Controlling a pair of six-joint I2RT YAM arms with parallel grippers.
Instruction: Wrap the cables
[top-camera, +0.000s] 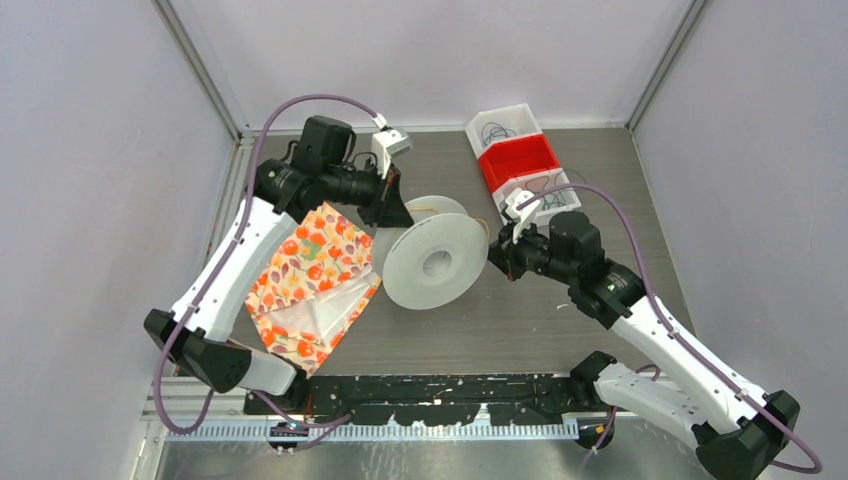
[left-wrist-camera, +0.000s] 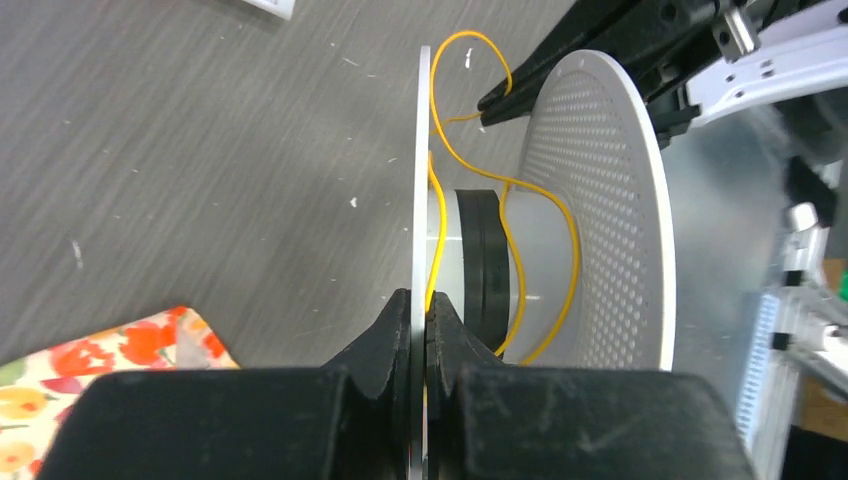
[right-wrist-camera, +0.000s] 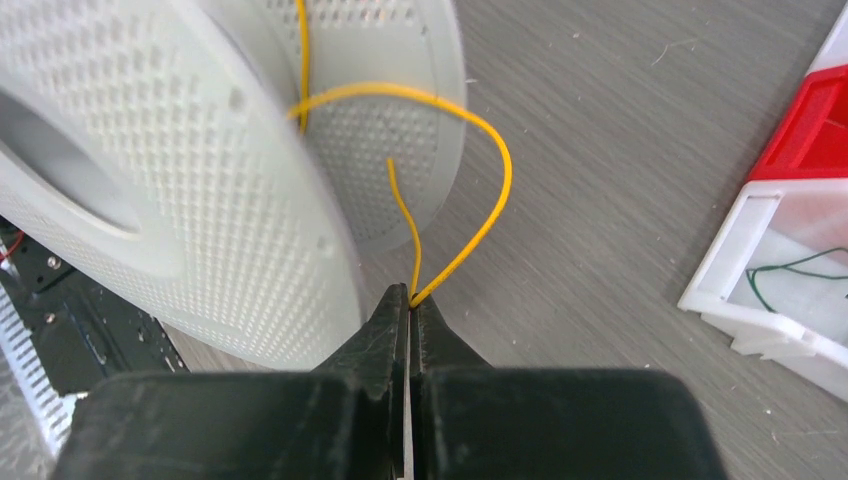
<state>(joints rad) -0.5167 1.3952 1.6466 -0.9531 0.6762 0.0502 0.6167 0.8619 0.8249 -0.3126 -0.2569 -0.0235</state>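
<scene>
A white plastic spool (top-camera: 435, 262) is held in the air above the middle of a grey table (top-camera: 560, 320), between two robot arms. The left gripper (left-wrist-camera: 420, 325) is clamped shut on the rim of one flange (left-wrist-camera: 421, 200), holding the spool up off the table. The right gripper (right-wrist-camera: 410, 300) is pinched shut on a thread-thin yellow wire (right-wrist-camera: 400, 87) close to its free end, just beside the other flange.

From that pinch the yellow wire arcs up and into the gap between the flanges. There it hangs in slack, wide loops around the hub (left-wrist-camera: 450, 250) and does not lie tight against it. A dark band (left-wrist-camera: 482, 260) circles the hub. It may be cable already wound on, but I cannot tell.

At the back of the table, just right of centre, sits a row of small bins (top-camera: 520, 160), white and red. One white bin holds a loose green wire (right-wrist-camera: 790, 268), and thin dark wires show in the other white one. A flowered cloth (top-camera: 315, 285) lies flat to the left of the spool, under the left arm.

My reading is that the work is at an early stage. One wire is threaded onto the spool but only loosely looped, so it needs pulling snug and winding around the hub. The wires in the bins look untouched, and each would need the same treatment.
</scene>
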